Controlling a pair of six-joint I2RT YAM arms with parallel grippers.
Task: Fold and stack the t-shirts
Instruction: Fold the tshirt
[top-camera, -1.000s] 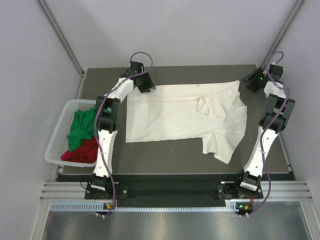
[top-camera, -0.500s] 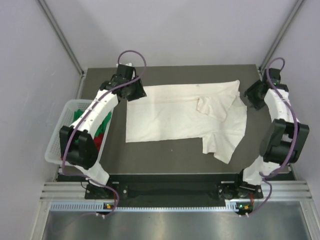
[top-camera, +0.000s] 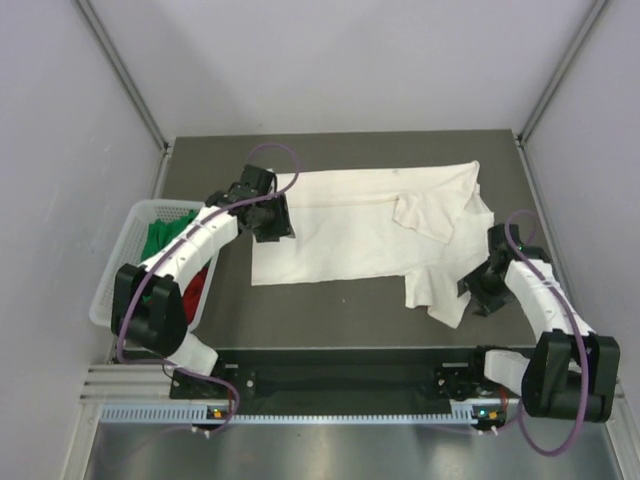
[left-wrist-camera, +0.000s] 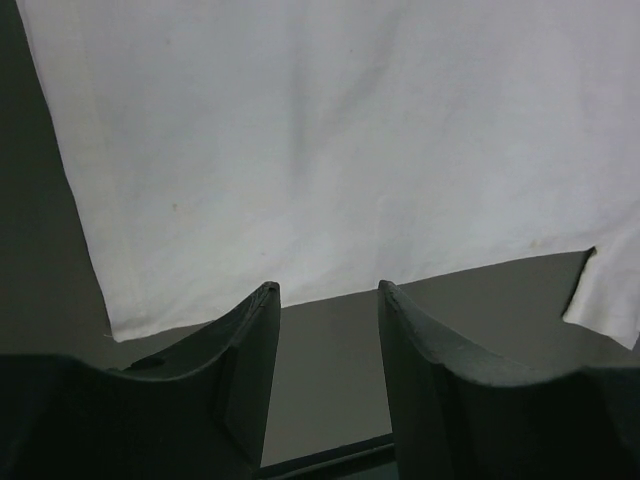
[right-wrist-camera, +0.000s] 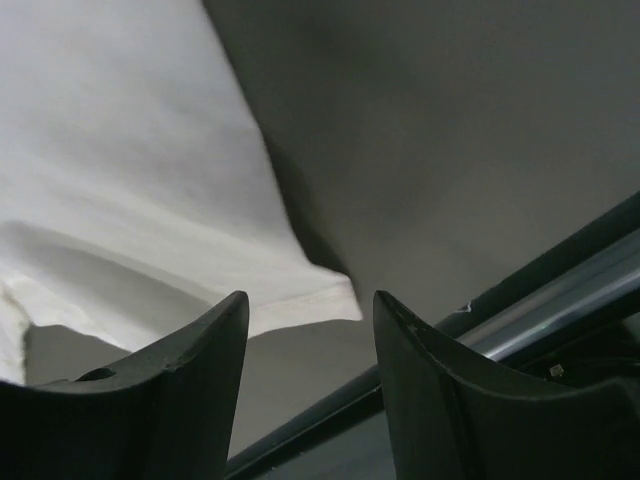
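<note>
The cream-white t-shirt (top-camera: 360, 235) lies spread on the dark table, its right side rumpled with a sleeve folded over. My left gripper (top-camera: 274, 225) hovers open over the shirt's left edge. In the left wrist view the shirt (left-wrist-camera: 330, 140) fills the top, and the gripper (left-wrist-camera: 325, 290) is empty over its hem. My right gripper (top-camera: 476, 298) is open and empty by the shirt's lower right corner. In the right wrist view that corner (right-wrist-camera: 320, 295) lies between the gripper's (right-wrist-camera: 312, 300) tips. The green tee (top-camera: 158, 243) and red tee (top-camera: 192, 292) sit in the basket.
A white mesh basket (top-camera: 105, 305) stands on the table's left edge, partly hidden by my left arm. The table's near edge and a metal rail (right-wrist-camera: 560, 290) lie close beside the right gripper. Grey walls enclose the table.
Both arms have swung in from the far corners. The left gripper rose and moved over the shirt's left edge; the right gripper moved toward me to the shirt's lower right corner. The shirt has not moved.
</note>
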